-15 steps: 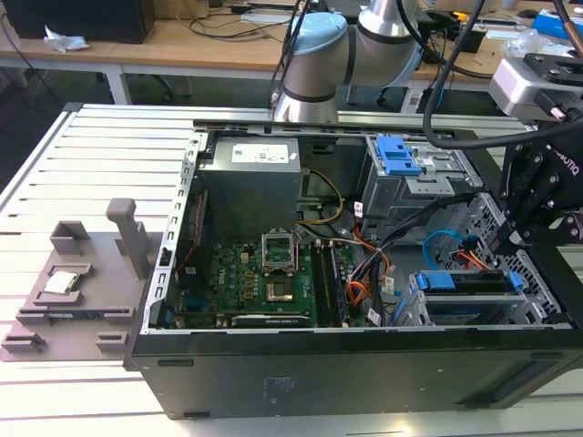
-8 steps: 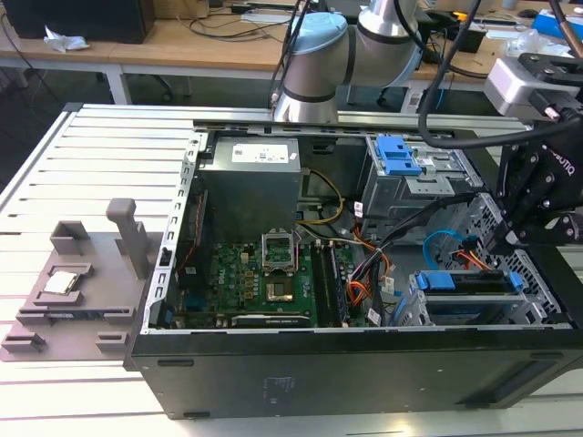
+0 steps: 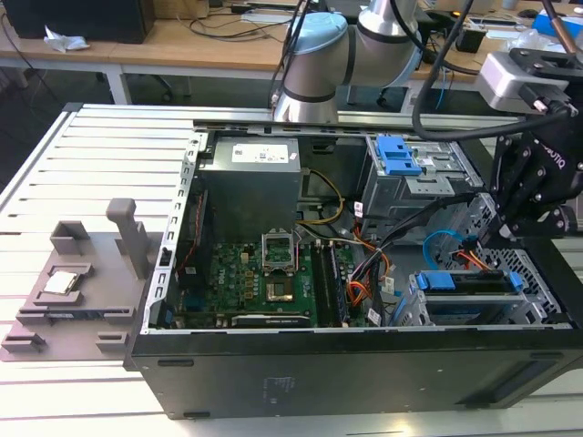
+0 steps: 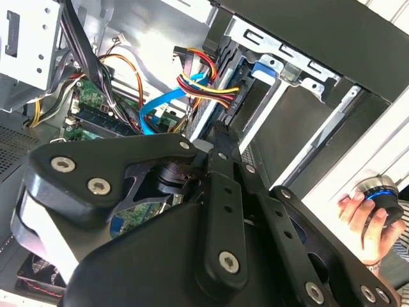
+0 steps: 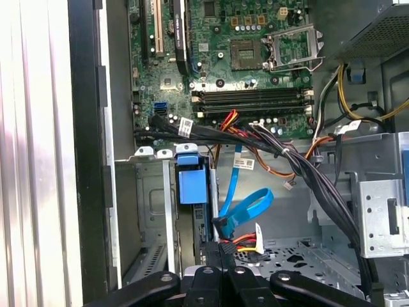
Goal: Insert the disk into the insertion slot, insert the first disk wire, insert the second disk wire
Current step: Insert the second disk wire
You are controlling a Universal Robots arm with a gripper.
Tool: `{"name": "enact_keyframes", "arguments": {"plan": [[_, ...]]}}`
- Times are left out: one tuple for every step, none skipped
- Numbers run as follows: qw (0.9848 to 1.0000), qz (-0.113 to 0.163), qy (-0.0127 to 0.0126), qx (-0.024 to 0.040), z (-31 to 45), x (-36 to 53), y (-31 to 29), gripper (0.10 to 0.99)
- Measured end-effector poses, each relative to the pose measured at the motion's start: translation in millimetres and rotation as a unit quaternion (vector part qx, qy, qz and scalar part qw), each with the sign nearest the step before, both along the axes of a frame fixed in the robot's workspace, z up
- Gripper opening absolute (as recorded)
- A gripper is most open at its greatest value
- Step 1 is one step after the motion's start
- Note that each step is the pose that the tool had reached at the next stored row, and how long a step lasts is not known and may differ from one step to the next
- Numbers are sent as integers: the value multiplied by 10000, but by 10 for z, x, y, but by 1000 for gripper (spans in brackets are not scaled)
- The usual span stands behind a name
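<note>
Exterior view
- Gripper point(image 3: 503, 232): I hang over the case corner on the exterior view's right, just above the slot point(image 3: 547, 305).
- Disk point(image 3: 465, 284): seated in the slot, blue carrier tabs at both ends.
- Second wire point(image 3: 437, 246): blue loop standing beside the disk.
- First wire point(image 3: 469, 259): orange strands just under my fingers.

Second wrist view
- Gripper point(image 4: 220, 131): my fingers are pressed together, tips at the disk's point(image 4: 263, 69) cabled end.
- First wire point(image 4: 198, 80): red, yellow and black bundle running to that end.
- Second wire point(image 4: 160, 105): blue, looped beside the motherboard point(image 4: 96, 105).
- Hand point(image 4: 364, 220): a person's, on a round knob outside the case.

First wrist view
- Gripper point(image 5: 219, 251): fingertips together; I cannot tell whether a plug is pinched.
- First wire point(image 5: 246, 242): touching or just beside my tips.
- Second wire point(image 5: 246, 208): loop ending in a dark plug near my tips.
- Disk point(image 5: 190, 185): inside the slot point(image 5: 150, 192).
</note>
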State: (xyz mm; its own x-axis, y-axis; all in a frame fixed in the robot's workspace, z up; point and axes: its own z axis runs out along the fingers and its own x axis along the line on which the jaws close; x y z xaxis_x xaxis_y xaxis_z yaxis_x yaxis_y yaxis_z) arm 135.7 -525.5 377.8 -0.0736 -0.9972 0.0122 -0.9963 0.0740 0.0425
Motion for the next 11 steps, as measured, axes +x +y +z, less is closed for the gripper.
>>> {"name": "enact_keyframes", "arguments": {"plan": [[10000, 1, 0, 0, 0, -3, 0, 106], [10000, 1, 0, 0, 0, -4, 0, 106], [10000, 2, 0, 0, 0, -4, 1, 106], [10000, 1, 0, 0, 0, -4, 1, 106], [10000, 1, 0, 0, 0, -5, 1, 106], [10000, 1, 0, 0, 0, -5, 1, 106], [10000, 1, 0, 0, 0, -5, 1, 106], [10000, 1, 0, 0, 0, -6, 1, 106], [10000, 1, 0, 0, 0, -6, 1, 114], [10000, 1, 0, 0, 0, -6, 1, 235], [10000, 1, 0, 0, 0, -7, 1, 294]]}}
